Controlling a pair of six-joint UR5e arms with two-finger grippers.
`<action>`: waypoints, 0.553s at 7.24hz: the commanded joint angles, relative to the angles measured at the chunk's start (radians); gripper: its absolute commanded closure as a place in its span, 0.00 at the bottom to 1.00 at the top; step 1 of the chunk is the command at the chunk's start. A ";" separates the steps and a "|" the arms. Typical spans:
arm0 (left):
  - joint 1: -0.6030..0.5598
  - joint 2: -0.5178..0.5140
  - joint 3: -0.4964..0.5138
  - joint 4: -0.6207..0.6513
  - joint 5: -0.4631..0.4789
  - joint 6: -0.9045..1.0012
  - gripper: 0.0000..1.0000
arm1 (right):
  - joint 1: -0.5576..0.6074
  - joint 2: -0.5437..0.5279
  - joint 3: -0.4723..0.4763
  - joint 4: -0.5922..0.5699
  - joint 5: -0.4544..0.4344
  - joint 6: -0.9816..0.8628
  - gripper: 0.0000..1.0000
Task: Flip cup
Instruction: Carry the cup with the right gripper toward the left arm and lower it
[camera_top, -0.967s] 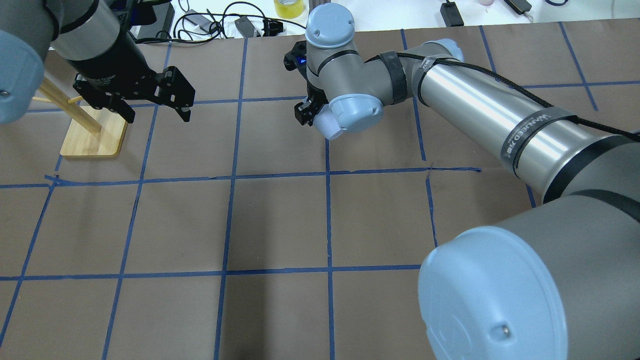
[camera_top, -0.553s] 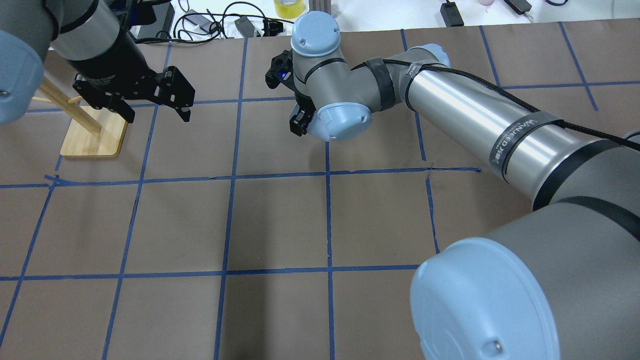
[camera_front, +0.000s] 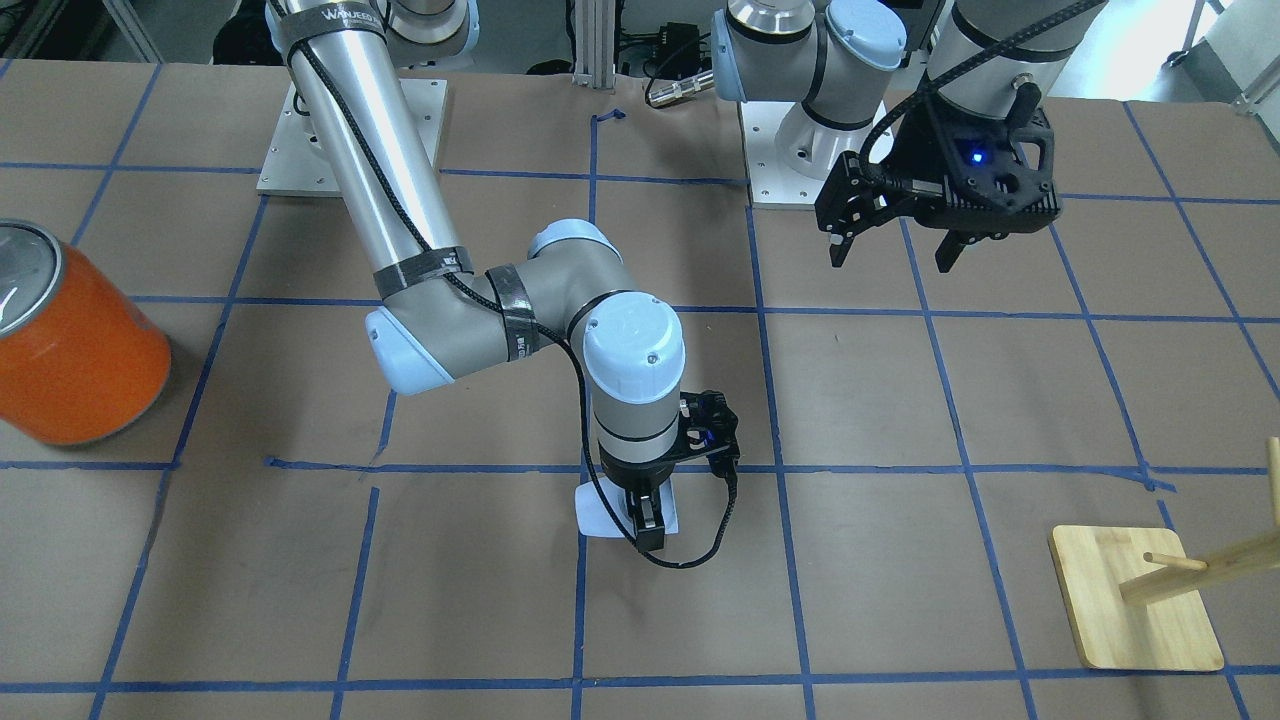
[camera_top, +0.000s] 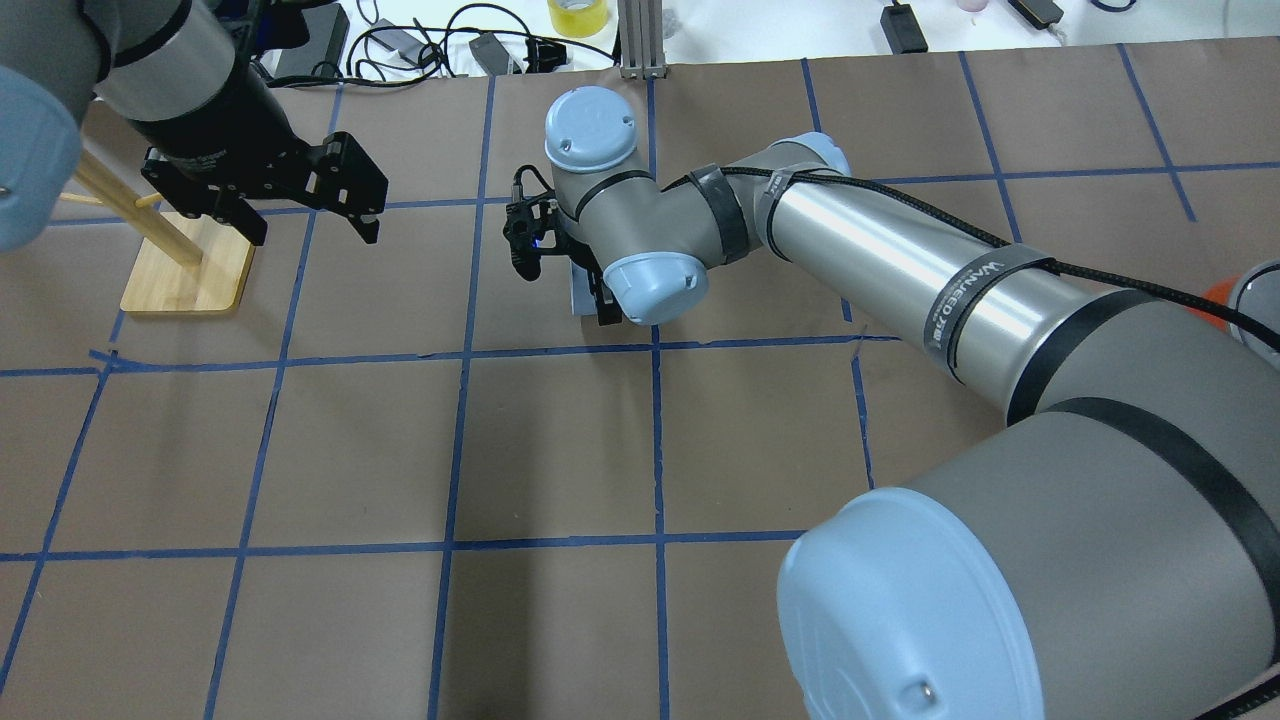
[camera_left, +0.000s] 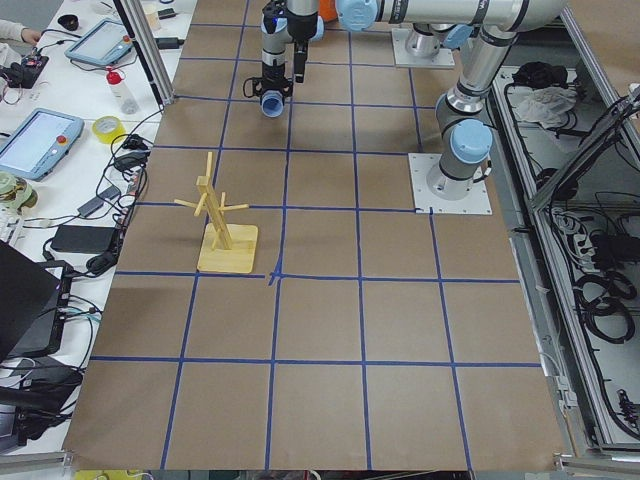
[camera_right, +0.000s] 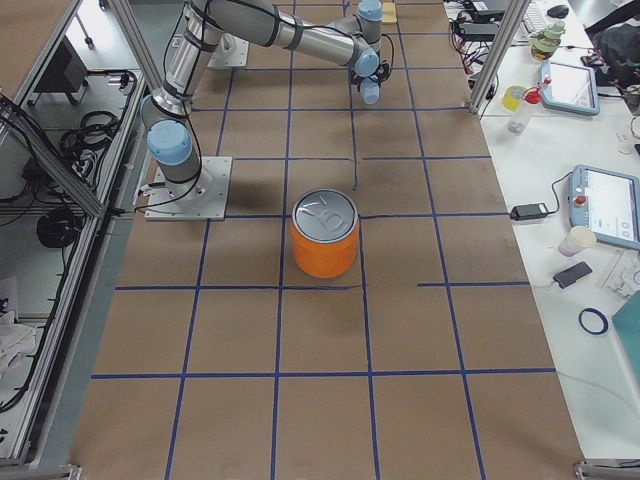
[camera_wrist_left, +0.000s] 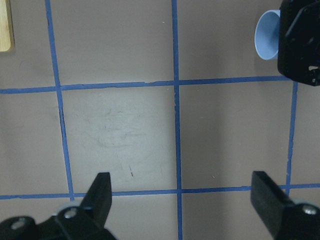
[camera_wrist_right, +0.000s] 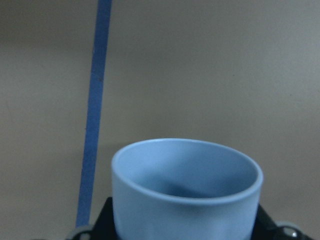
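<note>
The cup (camera_wrist_right: 185, 190) is a small pale blue tumbler held in my right gripper (camera_front: 630, 525), which is shut on it low over the brown table near a blue tape crossing. It is tilted, with its open mouth in view of the right wrist camera. It shows as a pale patch in the front view (camera_front: 600, 515) and is mostly hidden under the wrist in the overhead view (camera_top: 580, 290). The left wrist view shows its mouth (camera_wrist_left: 267, 35). My left gripper (camera_top: 315, 235) hangs open and empty, well to the cup's left, above the table.
A large orange can (camera_front: 70, 350) with a silver top stands on the robot's right side. A wooden peg rack on a bamboo base (camera_top: 190, 275) stands under my left arm. Cables and tape rolls lie past the table's far edge.
My right arm has swung left and toward the robot with the cup, and the wrist has turned and lowered; the cup is now mostly hidden under it. The left arm has not moved.
</note>
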 joint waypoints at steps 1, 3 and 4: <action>0.000 0.001 0.001 0.000 -0.001 0.001 0.00 | 0.003 0.013 0.012 -0.004 0.010 -0.008 0.14; 0.000 -0.003 0.001 0.000 -0.001 -0.002 0.00 | 0.021 0.007 0.012 -0.004 0.003 -0.006 0.01; 0.000 -0.003 0.000 0.000 -0.001 0.000 0.00 | 0.020 -0.002 0.012 -0.003 0.007 0.002 0.00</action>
